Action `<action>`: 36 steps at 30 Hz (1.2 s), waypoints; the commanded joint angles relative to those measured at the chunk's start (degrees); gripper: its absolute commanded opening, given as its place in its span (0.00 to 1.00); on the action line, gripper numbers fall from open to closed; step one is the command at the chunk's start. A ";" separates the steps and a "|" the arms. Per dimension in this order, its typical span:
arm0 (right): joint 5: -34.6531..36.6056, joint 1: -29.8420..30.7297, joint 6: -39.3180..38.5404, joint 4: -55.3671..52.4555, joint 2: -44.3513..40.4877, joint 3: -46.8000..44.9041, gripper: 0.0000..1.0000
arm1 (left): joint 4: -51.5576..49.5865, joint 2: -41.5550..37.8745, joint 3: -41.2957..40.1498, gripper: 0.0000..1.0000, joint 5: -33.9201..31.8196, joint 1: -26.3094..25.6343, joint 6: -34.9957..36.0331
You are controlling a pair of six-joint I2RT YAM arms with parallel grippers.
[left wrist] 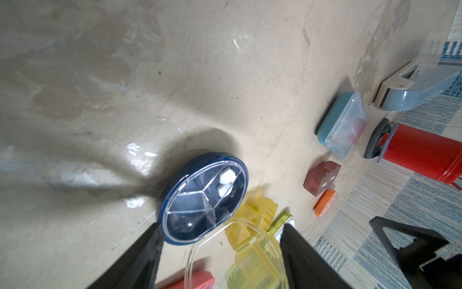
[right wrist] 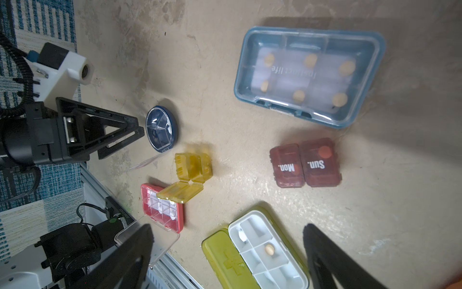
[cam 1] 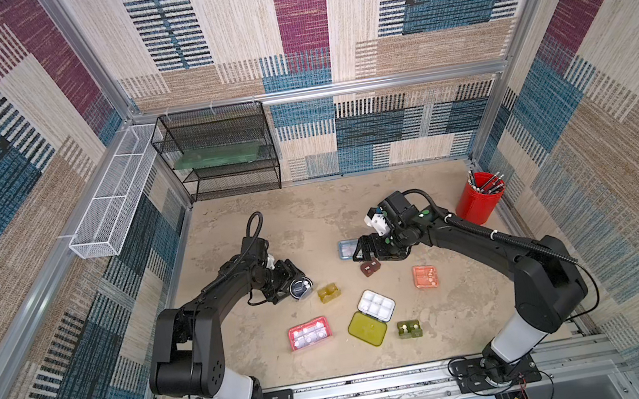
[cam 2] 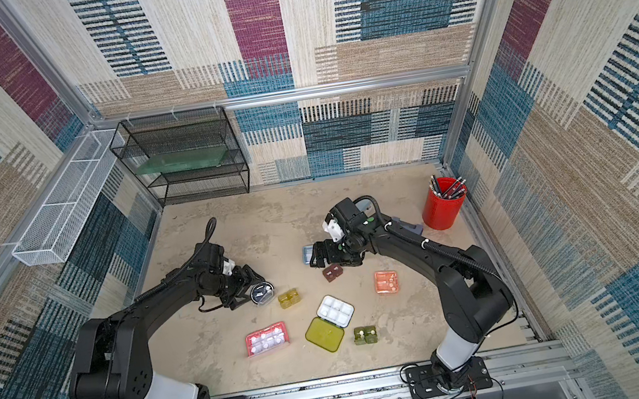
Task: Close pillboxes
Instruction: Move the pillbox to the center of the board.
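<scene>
My left gripper (cam 1: 295, 286) is open at the round black pillbox (cam 1: 301, 287). That box's clear lid (left wrist: 232, 250) stands raised between the fingers. My right gripper (cam 1: 363, 254) hangs wide open and empty above the light blue pillbox (right wrist: 308, 75) and the brown one (right wrist: 305, 162), both with lids down. The amber box (right wrist: 192, 167) has its flaps up. The pink box (cam 1: 309, 332) has its clear lid (right wrist: 147, 240) swung out. The yellow-green box (cam 1: 367, 328) lies open beside its white tray (cam 1: 376, 306). The orange (cam 1: 425, 276) and dark green (cam 1: 409, 328) boxes lie further right.
A red cup of pens (cam 1: 479, 198) stands at the back right, with a grey-blue stapler-like block (cam 2: 407, 228) beside it behind the right arm. A black mesh shelf (cam 1: 219, 155) fills the back left corner. A white mesh basket (cam 1: 116, 193) hangs on the left wall.
</scene>
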 commanded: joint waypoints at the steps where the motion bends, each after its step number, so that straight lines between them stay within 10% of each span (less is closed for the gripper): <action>1: 0.62 -0.14 -0.80 -0.21 0.66 0.66 0.95 | 0.14 0.10 -0.38 0.77 -0.44 0.18 0.13; 36: 2.01 0.06 1.85 0.84 -1.39 -1.18 0.95 | 7.35 6.93 0.89 0.70 4.27 -2.41 -3.69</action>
